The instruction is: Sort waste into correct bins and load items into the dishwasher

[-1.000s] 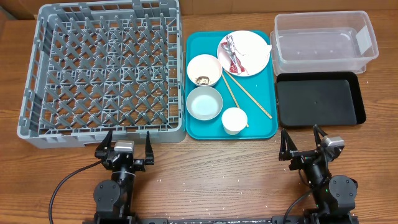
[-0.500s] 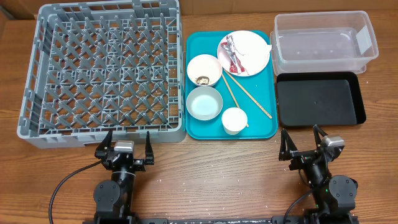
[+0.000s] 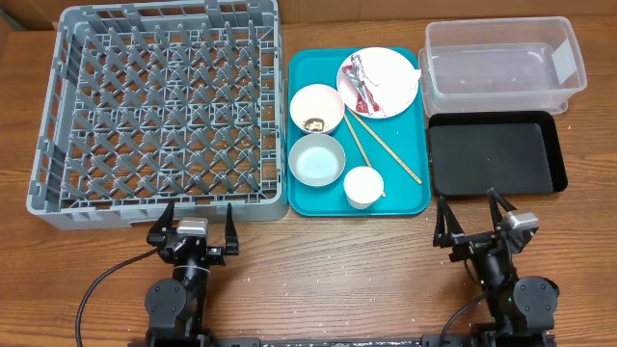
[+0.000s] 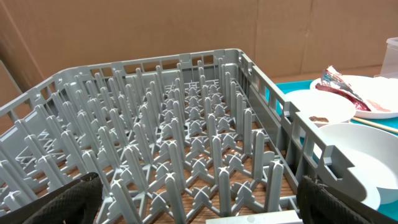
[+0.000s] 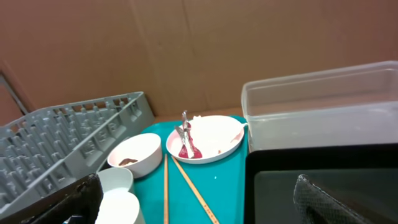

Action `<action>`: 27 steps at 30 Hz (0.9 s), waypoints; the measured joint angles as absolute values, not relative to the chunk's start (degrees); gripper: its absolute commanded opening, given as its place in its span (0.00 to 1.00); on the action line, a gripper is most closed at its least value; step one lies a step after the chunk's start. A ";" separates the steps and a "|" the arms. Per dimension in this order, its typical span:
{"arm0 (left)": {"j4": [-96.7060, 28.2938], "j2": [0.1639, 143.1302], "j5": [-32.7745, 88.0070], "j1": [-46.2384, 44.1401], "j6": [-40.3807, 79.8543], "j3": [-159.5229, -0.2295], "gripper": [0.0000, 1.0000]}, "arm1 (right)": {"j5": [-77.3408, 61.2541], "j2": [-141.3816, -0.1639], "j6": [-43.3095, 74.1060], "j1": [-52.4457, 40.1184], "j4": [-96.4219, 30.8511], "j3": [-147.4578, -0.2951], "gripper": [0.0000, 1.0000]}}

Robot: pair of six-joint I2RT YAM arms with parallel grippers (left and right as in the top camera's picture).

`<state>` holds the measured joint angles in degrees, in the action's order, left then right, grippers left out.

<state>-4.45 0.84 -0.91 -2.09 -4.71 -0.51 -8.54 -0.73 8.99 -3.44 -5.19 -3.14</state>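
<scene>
Dish rack [image 3: 164,106] sits at ten o'clock on the tabletop [image 3: 337,265]. Teal tray [image 3: 405,196] at twelve carries plate [image 3: 390,92], bowls [image 3: 316,159], cup [image 3: 363,186]. Clear tub [image 3: 501,72] and black tray [image 3: 492,154] lie at two. Left tool [image 3: 201,207] and right tool [image 3: 467,200], at six, gape empty.

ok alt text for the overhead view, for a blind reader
A teal tray mid-table holds a plate with a crumpled wrapper, two bowls, a cup and two chopsticks. A grey dish rack sits to its left, a clear tub and a black tray to its right. The left gripper and right gripper are open at the near edge, empty.
</scene>
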 measured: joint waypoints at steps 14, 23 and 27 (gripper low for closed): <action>-4.43 0.84 -0.93 -2.09 -4.71 -0.51 1.00 | -13.89 -18.59 8.97 -3.42 -5.76 -24.84 1.00; -4.43 0.86 -0.93 -2.09 -4.71 -0.51 1.00 | -19.66 -49.80 7.60 -3.86 -17.37 -51.94 1.00; -4.45 0.86 -0.95 -2.09 -4.71 -0.51 1.00 | -20.21 -65.93 4.97 -5.89 -25.47 -66.35 1.00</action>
<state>-4.45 0.86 -0.95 -2.09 -4.71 -0.51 -20.21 -65.93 4.97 -5.89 -25.47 -66.35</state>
